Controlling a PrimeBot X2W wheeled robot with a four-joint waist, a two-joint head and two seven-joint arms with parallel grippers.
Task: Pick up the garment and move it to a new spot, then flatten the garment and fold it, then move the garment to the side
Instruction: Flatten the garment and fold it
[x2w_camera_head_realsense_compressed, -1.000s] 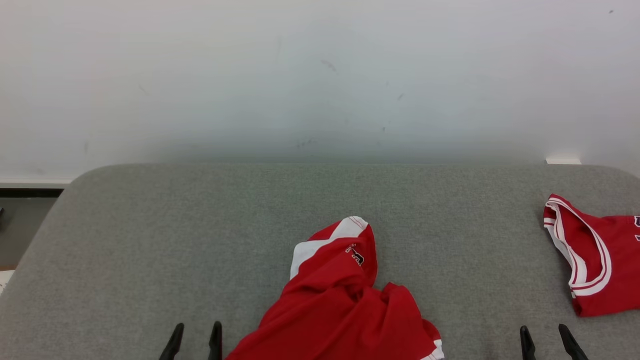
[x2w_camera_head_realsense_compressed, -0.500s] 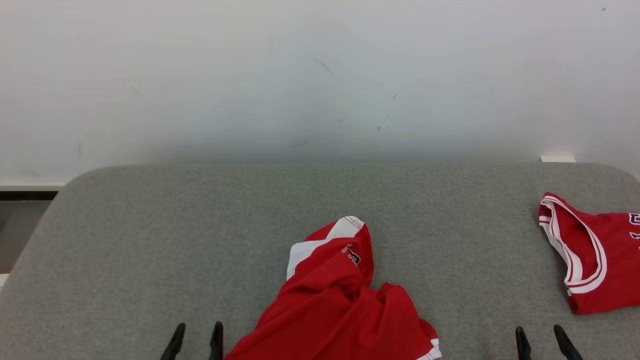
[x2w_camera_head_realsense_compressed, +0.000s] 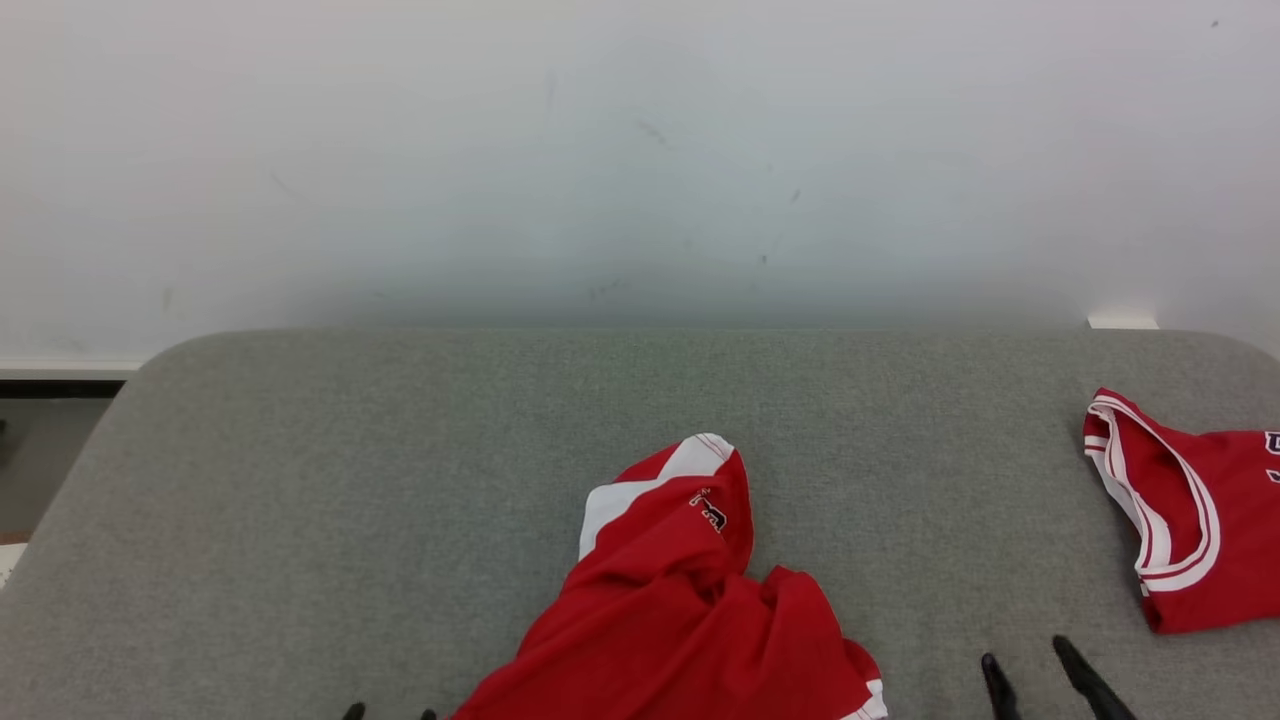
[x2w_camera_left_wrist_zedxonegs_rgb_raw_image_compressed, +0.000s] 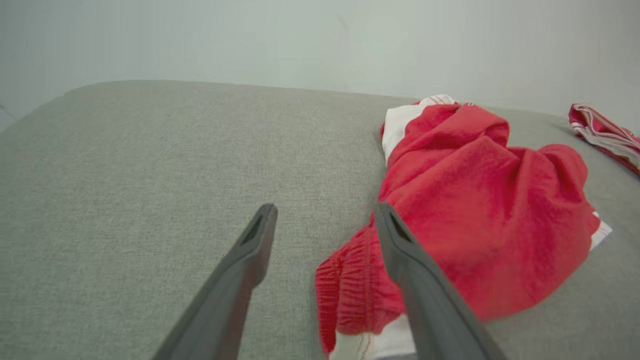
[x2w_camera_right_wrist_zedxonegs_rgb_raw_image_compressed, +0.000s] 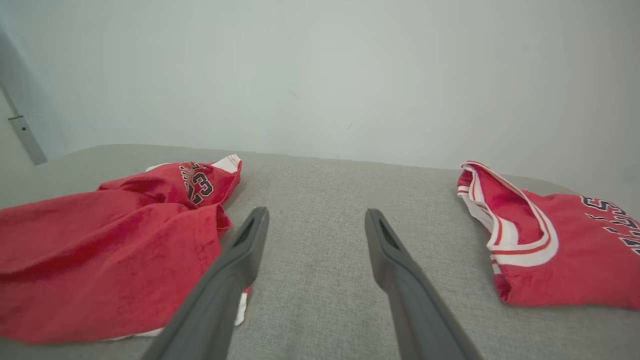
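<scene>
On the grey table I counted two clothes: my red garment, crumpled with white trim, near the middle, and a jersey at the right. My left gripper and right gripper stood open.

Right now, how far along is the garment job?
Done: nothing visible. The red garment lies crumpled on the grey surface. In hand: nothing; left gripper and right gripper are open and empty, flanking it. Left: pick, move, flatten, fold, set aside. A red jersey lies apart at the right.
</scene>
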